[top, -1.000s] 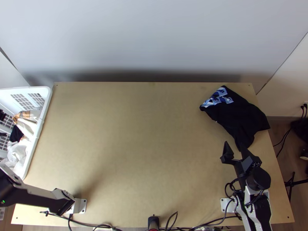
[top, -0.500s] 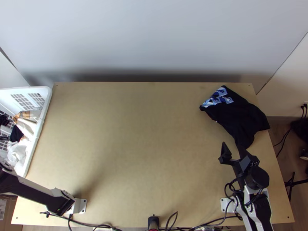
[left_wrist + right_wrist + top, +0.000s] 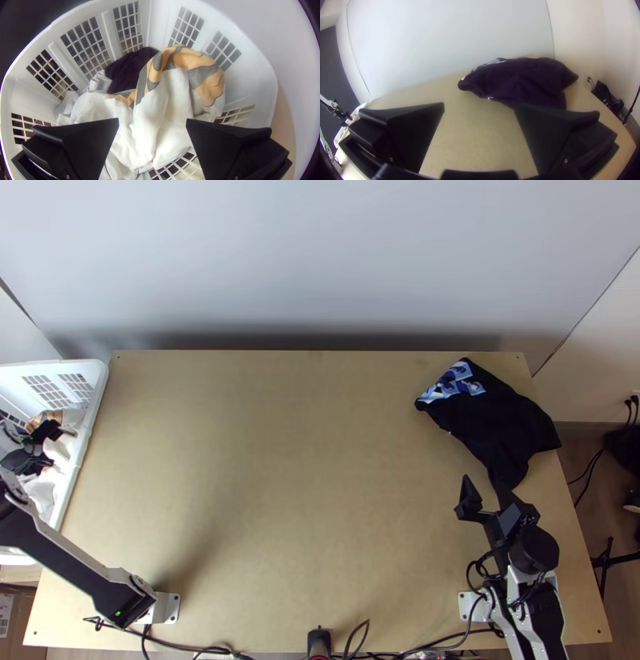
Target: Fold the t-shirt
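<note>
You have a smooth, matt wooden worktop (image 3: 280, 484) under the dark, matt, creased cloth (image 3: 496, 420). Your basket (image 3: 255, 76) is smooth white plastic with a soft sheen; the clothes (image 3: 160, 123) inside are wrinkled, matt cloth. Your left pincer (image 3: 50, 445) and right pincer (image 3: 483, 481) have dull black fingers, the left's finely rough inside.

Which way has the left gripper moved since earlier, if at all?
Yes, the left gripper moved down into the basket.

1. This looks like a robotics lab or test station.
2. A left arm (image 3: 72, 562) and right arm (image 3: 534, 550) stand mounted at a wooden table (image 3: 280, 500), cables (image 3: 186, 646) along its near edge.
3. Far side: plain pale wall (image 3: 320, 260).
</note>
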Controlling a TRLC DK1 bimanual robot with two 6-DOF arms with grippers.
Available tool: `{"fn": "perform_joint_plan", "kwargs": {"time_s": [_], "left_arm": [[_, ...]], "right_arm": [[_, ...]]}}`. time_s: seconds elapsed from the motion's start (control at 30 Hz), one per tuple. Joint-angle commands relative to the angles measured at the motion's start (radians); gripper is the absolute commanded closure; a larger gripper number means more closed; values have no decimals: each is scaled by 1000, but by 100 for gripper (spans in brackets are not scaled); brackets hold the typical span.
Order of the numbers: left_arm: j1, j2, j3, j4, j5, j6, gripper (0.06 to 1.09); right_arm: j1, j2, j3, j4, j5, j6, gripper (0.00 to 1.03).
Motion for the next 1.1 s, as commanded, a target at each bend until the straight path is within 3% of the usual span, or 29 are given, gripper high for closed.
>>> {"fn": "perform_joint_plan", "kwargs": {"time_s": [0.0,0.17,0.2,0.27,0.33,0.37,0.6,0.8,0.93,1.07], "left_arm": [[-30,143,72,24,-3,5,11],[-32,192,111,31,-10,-6,11],[-32,201,118,30,-10,-11,17],[-24,218,131,27,-10,-26,43],[-10,229,134,42,-11,-30,95],[-2,233,135,45,-10,-32,104],[10,95,118,-16,7,-26,105],[-24,-420,-30,-73,380,-138,105],[-61,-690,-47,-61,489,-244,105],[-64,-844,-47,-4,624,-423,105]], "right_arm": [[-2,-2,0,0,11,0,5],[-2,-2,0,0,17,0,5],[0,-2,0,0,18,0,5],[1,-2,0,0,18,0,5],[1,-3,0,0,18,0,5],[1,-3,1,0,20,0,5],[1,-5,0,-2,28,0,5],[3,-8,0,-2,28,0,5],[3,-11,1,-2,28,0,5],[1,-14,1,-2,28,0,5]]}}
